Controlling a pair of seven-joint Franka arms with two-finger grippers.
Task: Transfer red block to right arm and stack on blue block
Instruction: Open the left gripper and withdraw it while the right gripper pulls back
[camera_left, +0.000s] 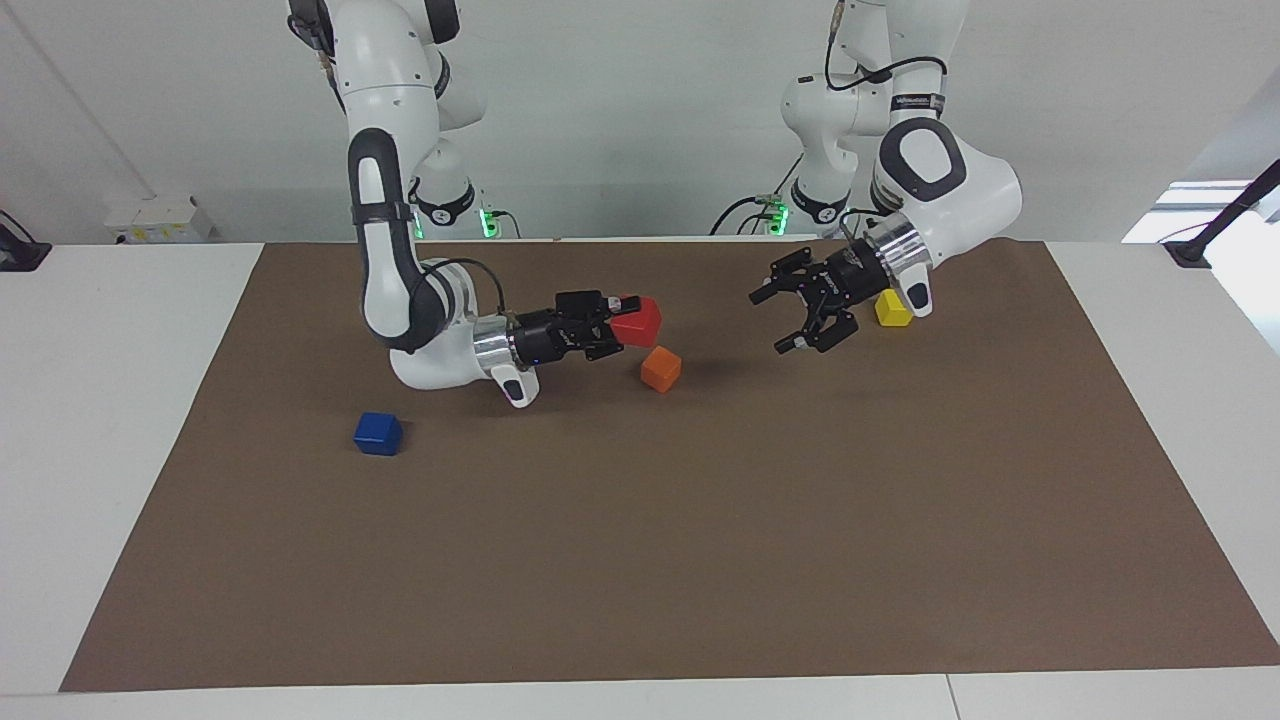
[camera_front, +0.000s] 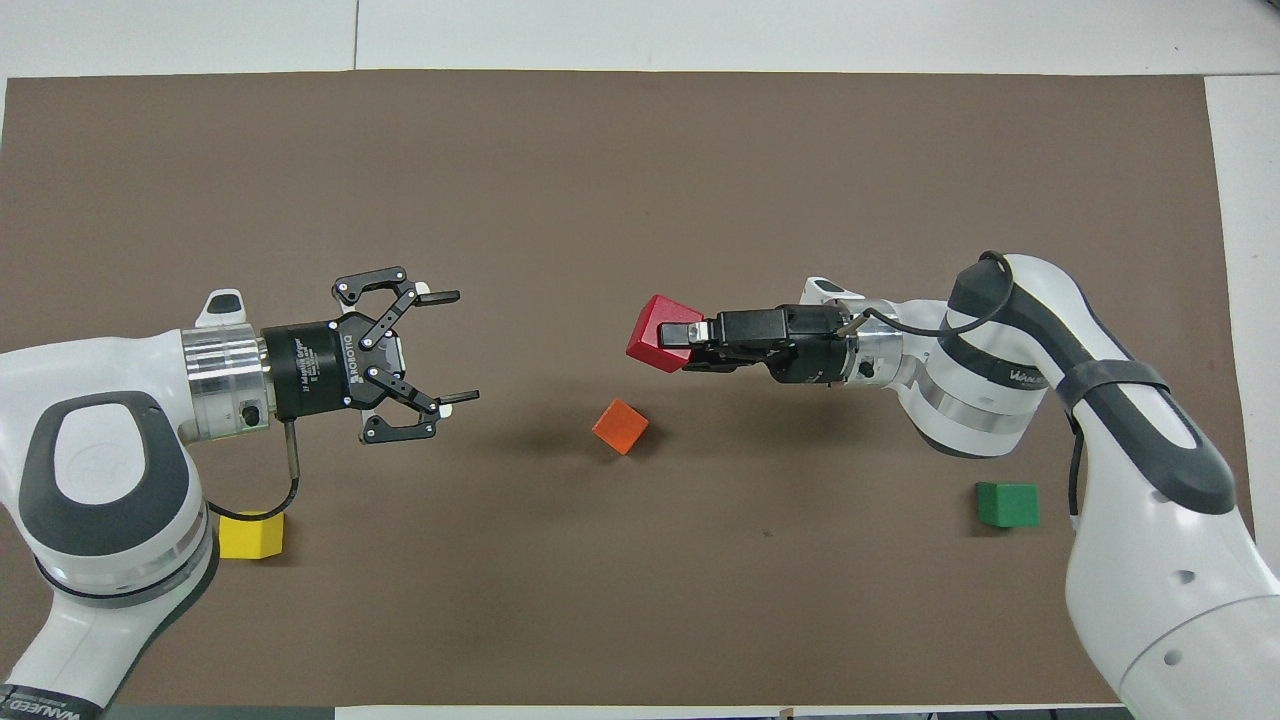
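Your right gripper (camera_left: 612, 322) has its fingers clamped on the red block (camera_left: 638, 321), gripping one side so that part of the cube juts out past the fingertips, up in the air above the brown mat (camera_left: 700, 560). The orange block (camera_left: 661, 368) sits on the mat just below and beside the held cube. The left gripper (camera_left: 803, 311) hangs with its jaws spread wide and nothing in them, well apart from the red block, over the mat near the yellow block (camera_left: 894, 308).

The handover looks finished, so your job is the carry. The blue block (camera_left: 378, 433) lies on the mat back along your right arm, past the wrist from the fingertips. Lift clear of the orange block first, swing over the blue one, turn the wrist so the red faces square up with the blue faces, then lower straight down. With that offset grip, let go only once the cube rests flat.

The facing view gives you the blue block, which the overhead view lacks. The overhead view alone shows the green block (camera_front: 1007, 503) beside the right arm's elbow, and it shows plainly how far the open left jaws stand from the red block (camera_front: 661, 332).
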